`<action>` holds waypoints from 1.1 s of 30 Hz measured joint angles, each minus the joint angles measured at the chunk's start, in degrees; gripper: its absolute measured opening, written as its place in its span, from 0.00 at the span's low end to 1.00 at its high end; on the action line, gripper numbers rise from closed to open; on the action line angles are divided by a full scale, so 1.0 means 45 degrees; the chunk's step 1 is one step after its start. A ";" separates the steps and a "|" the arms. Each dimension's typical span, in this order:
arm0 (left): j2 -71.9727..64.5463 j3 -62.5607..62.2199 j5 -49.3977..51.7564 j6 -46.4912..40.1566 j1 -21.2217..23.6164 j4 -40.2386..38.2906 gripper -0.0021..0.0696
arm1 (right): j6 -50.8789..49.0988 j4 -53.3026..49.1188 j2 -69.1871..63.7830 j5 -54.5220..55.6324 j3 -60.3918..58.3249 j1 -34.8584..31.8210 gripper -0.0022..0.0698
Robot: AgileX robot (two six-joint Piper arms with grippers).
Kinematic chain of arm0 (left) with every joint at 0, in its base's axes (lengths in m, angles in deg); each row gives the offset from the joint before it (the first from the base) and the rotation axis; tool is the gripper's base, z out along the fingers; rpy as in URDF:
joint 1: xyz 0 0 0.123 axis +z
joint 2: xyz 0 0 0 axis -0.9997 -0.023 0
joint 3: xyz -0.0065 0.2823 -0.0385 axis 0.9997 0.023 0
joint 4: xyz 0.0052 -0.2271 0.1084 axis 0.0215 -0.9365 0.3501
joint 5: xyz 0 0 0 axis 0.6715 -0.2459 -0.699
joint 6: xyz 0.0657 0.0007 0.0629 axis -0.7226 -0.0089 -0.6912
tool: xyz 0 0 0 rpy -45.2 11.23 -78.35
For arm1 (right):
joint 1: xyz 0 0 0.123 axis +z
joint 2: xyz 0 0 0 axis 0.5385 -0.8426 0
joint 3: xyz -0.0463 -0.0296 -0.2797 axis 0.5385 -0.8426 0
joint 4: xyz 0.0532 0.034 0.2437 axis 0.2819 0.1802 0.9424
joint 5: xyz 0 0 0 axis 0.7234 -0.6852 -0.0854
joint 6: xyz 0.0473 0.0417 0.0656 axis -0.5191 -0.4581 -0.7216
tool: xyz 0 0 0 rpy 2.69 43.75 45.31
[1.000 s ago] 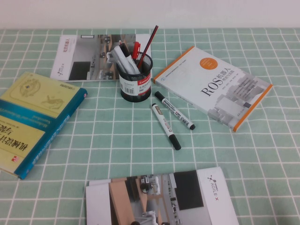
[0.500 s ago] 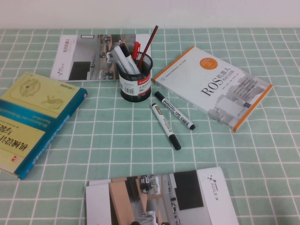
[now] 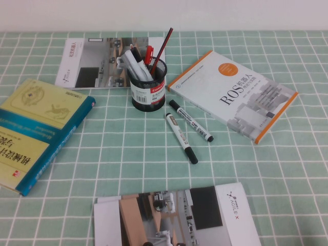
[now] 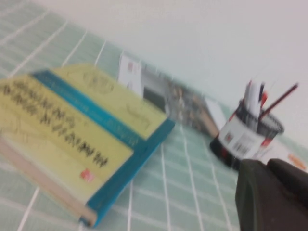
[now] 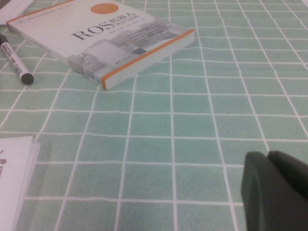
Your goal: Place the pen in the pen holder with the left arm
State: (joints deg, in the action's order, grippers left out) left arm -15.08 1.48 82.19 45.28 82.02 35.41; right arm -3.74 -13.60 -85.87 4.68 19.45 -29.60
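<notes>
While neither arm shows in the high view, I'm reading both grippers off their wrist cameras. The left gripper [image 4: 265, 166] hangs low over the table's left side, looking across the yellow and teal book [image 4: 82, 134] toward the pen holder [image 4: 243, 139], and its claw is pressed together with nothing in it. The right gripper [image 5: 267, 156] sits low over bare green checked cloth, on the near side of the ROS book [image 5: 110, 41].

My target, the pen [image 3: 180, 137], lies flat on the cloth just in front of the pen holder [image 3: 148, 89] and slightly to its right. Its dark cap points toward me and its small black end toward the cup. The other marker [image 3: 190, 121], black at both ends, lies just beside it on the right. The two sit close at their far ends and spread apart nearer me.

I judge the pen light, stiff and smooth. A round plastic barrel like that will likely roll or skid if I nudge it from one side. I'd take hold across the middle of the white barrel, near the balance point, where the gap to the neighbouring marker is wider. The claw has to open before any of that.

One concern is that the cup already holds several pens and a red pencil [image 3: 161, 46], so the free space in it looks tight. I'd want the pen tipped nearly upright before letting it go.
</notes>
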 joint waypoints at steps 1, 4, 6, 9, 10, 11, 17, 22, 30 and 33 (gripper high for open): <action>0.0000 0.0000 -0.0198 0.0000 0.0000 -0.0002 0.03 | 0.0000 0.0000 0.0000 0.0000 0.0000 0.0000 0.00; 0.0000 0.0000 -0.0520 0.0029 0.0000 -0.0167 0.03 | 0.0000 0.0000 0.0000 0.0000 0.0000 0.0000 0.00; 0.0000 0.0000 -0.0516 0.0208 0.0000 -0.0404 0.03 | 0.0000 0.0000 0.0000 0.0000 0.0000 0.0000 0.00; -0.0165 -0.0412 0.0450 0.0394 0.0000 -0.0568 0.03 | 0.0000 0.0000 0.0000 0.0000 0.0000 0.0000 0.00; -0.0440 -0.0814 0.0946 0.0427 0.0000 -0.0568 0.03 | 0.0000 0.0000 0.0000 0.0000 0.0000 0.0000 0.00; -0.0827 -0.1312 0.1454 0.0427 0.0000 -0.0544 0.03 | 0.0000 0.0000 0.0000 0.0000 0.0000 0.0000 0.00; -0.4313 -0.4862 0.4979 0.0107 0.0000 -0.0502 0.03 | 0.0000 0.0000 0.0000 0.0000 0.0000 0.0000 0.00; -0.7877 -0.7839 0.7777 -0.1917 0.0000 -0.0860 0.03 | 0.0000 0.0000 0.0000 0.0000 0.0000 0.0000 0.00; -1.3335 -1.0760 0.8527 -0.4301 -0.0531 -0.2345 0.03 | 0.0000 0.0000 0.0000 0.0000 0.0000 0.0000 0.00; -1.5334 -1.1621 0.8297 -0.4362 -0.1576 -0.2424 0.03 | 0.0000 0.0000 0.0000 0.0000 0.0000 0.0000 0.00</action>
State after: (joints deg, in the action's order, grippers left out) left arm -84.08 -50.82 119.53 25.65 74.92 24.50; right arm -3.74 -13.60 -85.87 4.68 19.45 -29.60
